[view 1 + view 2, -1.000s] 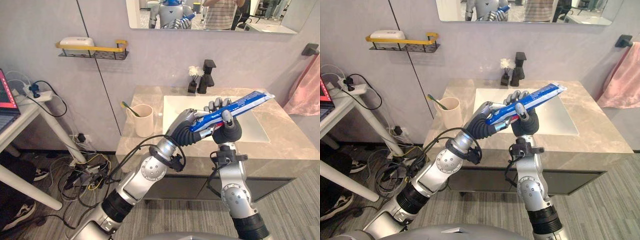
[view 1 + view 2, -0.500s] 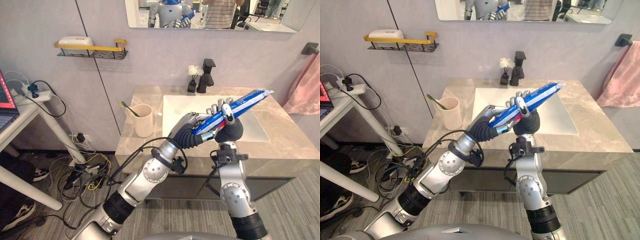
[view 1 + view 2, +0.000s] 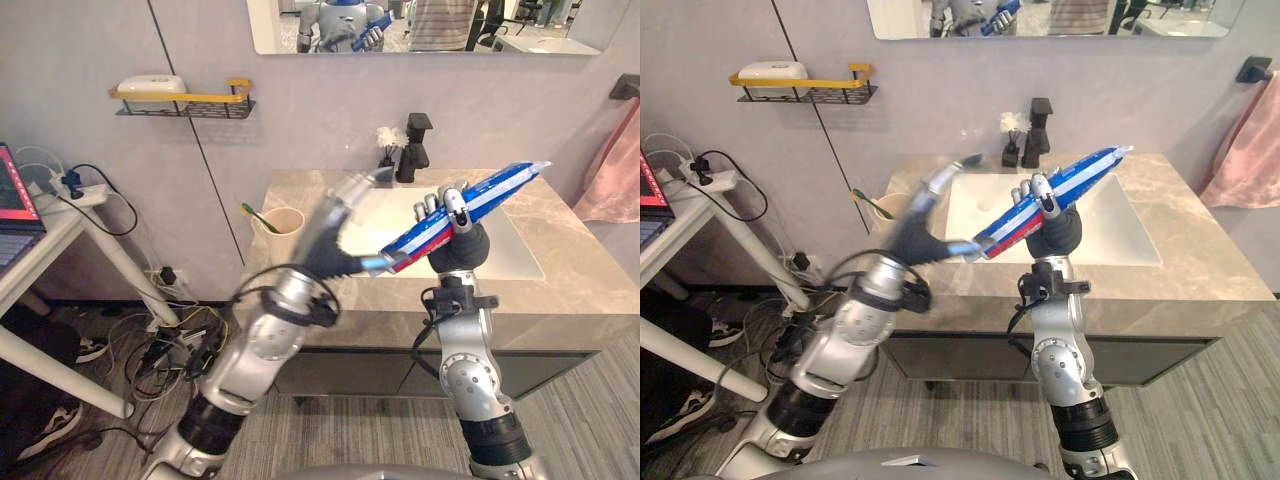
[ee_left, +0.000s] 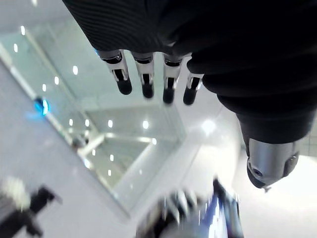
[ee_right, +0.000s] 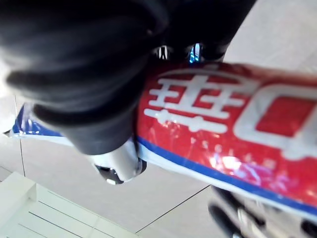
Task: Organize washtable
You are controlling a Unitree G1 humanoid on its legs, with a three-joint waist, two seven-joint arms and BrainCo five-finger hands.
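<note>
**Gripping the toothpaste tube [image 3: 468, 210] over the sink [image 3: 520, 258]**

The right hand [image 3: 457, 243] is clenching the tilted tube. Just beside its fingers, the left hand [image 3: 335, 225] is hovering with fingers released and straight, between the tube and the toothbrush cup [image 3: 283, 230]. The faucet [image 3: 412, 150] is standing beyond.

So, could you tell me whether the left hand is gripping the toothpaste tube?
No, the left hand has straight fingers holding nothing, while the right hand is curled round the toothpaste tube.
</note>
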